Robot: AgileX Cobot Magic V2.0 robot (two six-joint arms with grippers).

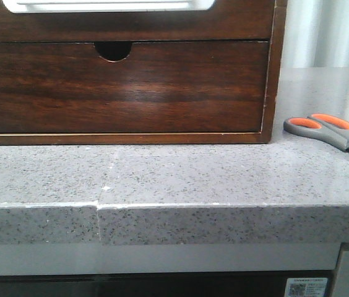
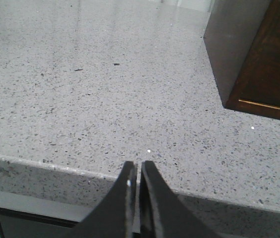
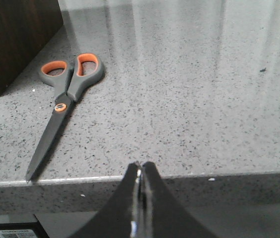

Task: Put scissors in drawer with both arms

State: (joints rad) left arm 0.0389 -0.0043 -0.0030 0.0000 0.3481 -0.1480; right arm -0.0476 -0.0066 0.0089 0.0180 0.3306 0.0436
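The scissors (image 1: 332, 130) lie flat and closed on the grey speckled counter, to the right of the wooden cabinet, handles toward it. They show in the right wrist view (image 3: 63, 99) with blades pointing at the counter's front edge. The drawer (image 1: 122, 86) is shut, its half-round notch (image 1: 113, 51) in the top edge. My left gripper (image 2: 137, 167) is shut and empty, over the counter's front edge, left of the cabinet. My right gripper (image 3: 141, 167) is shut and empty, over the front edge, right of the scissors. Neither gripper shows in the front view.
The dark wooden frame (image 1: 276, 68) surrounds the drawer; its corner shows in the left wrist view (image 2: 259, 59) and the right wrist view (image 3: 16, 39). The stone counter (image 1: 174, 179) ends in a front edge (image 1: 174, 213). A white tray edge (image 1: 106, 6) sits above the drawer.
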